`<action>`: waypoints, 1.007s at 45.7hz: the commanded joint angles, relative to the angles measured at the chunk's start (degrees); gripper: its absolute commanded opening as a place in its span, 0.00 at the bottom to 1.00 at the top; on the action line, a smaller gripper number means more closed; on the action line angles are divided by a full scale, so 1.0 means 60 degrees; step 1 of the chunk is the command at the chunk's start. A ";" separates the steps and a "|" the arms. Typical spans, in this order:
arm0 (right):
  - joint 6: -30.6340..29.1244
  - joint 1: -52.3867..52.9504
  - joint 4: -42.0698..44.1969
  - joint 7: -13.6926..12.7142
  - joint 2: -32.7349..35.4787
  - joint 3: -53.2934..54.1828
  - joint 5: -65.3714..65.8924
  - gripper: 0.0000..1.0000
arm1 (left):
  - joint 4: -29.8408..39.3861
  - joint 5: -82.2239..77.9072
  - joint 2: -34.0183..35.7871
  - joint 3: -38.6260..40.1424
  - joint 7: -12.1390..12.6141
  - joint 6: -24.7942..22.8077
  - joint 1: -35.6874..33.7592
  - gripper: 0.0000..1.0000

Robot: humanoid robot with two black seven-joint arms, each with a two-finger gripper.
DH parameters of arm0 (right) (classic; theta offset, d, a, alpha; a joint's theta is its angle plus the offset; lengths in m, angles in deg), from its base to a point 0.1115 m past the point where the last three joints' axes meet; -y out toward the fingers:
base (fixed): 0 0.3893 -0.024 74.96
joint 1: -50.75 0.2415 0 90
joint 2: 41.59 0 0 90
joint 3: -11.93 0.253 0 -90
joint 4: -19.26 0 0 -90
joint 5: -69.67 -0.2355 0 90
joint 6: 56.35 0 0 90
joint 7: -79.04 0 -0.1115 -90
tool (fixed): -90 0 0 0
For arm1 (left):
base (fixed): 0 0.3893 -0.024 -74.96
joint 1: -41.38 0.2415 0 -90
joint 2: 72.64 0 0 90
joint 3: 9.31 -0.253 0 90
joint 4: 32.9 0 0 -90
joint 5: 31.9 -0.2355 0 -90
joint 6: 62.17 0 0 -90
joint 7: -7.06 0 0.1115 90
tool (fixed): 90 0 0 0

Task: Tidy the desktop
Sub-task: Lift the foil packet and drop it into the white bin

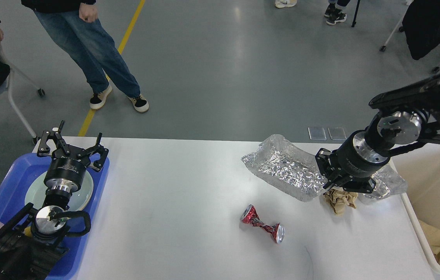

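on the desktop, scattered litter

The white table carries a blue tray at its left edge and a cream bin at its right edge. A crushed red can lies right of the middle, toward the near edge. A crumpled brown paper wad rests nearer the right edge, with clear crinkled plastic just beside it.
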 commanded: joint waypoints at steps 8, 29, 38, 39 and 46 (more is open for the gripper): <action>-0.2725 0.3665 -0.1207 0.0028 0.0272 -0.1506 0.0190 0.00 | 0.0000 0.0000 0.0010 0.0000 0.0000 0.0000 0.0000 0.96; -0.3695 0.5996 -0.2351 0.0057 0.1019 -0.3015 0.1362 0.00 | 0.0000 0.0000 0.0010 0.0000 0.0000 0.0000 0.0000 0.96; -0.2686 0.5500 -0.1561 0.0057 0.1691 -0.4288 0.1406 0.00 | 0.0000 0.0000 -0.0004 0.0000 0.0000 0.0000 0.0000 0.96; -0.2481 0.5339 -0.1458 0.0057 0.1867 -0.4435 0.1406 0.00 | 0.0000 0.0000 0.0010 0.0000 0.0000 0.0000 0.0000 0.96; -0.1410 0.3524 -0.0127 0.0057 0.3331 -0.4715 0.1464 0.00 | 0.0000 0.0000 -0.0004 0.0000 0.0000 0.0000 0.0000 0.96</action>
